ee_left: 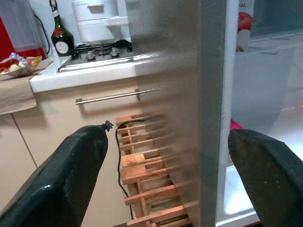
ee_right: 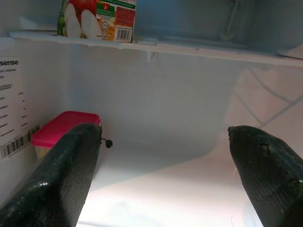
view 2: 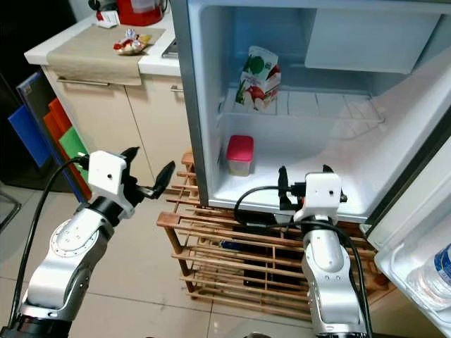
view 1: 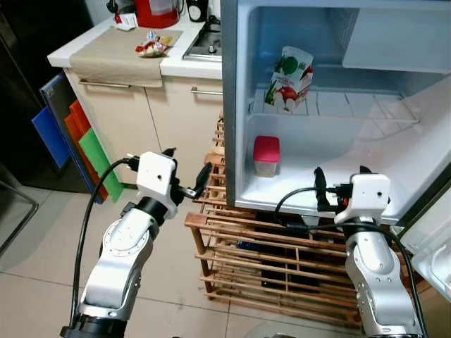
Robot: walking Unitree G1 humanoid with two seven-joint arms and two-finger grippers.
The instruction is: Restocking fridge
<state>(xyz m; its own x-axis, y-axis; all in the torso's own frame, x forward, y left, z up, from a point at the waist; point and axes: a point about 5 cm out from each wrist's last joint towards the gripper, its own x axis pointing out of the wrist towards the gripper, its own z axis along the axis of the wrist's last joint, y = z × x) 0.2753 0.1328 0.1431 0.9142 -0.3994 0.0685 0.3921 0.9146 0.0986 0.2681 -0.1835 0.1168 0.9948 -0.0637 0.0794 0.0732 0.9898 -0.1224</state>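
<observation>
Both sets of jaws stand wide and empty. The right gripper [view 1: 338, 184] sits at the front lip of the fridge [view 1: 232, 105], fingers pointing into the lower compartment; the right wrist view looks straight across the bare white floor toward the back wall. The left gripper [view 1: 189, 172] hangs outside, just beside the fridge's left side wall, fingers straddling that wall's front edge in the left wrist view. Stock already inside: a juice carton [view 1: 289, 77] upright on the wire shelf [view 1: 352, 105], toward its left end, and a pink-lidded container [view 1: 266, 156] on the compartment floor against the left wall. Judgement: nothing is in hand, so the step is fetching the next item. The only loose goods I can see are snack packets [view 1: 153, 46] on the counter [view 1: 106, 53], well apart to the left; a bottle [view 2: 438, 276] sits in the door bin at lower right. To do it well: back the right gripper straight out before turning, so the wrist cable doesn't snag the fridge lip or the wooden rack [view 1: 268, 253] under it. Swing the left arm clear of the side wall first. For placement, use the free floor right of the container.
</observation>
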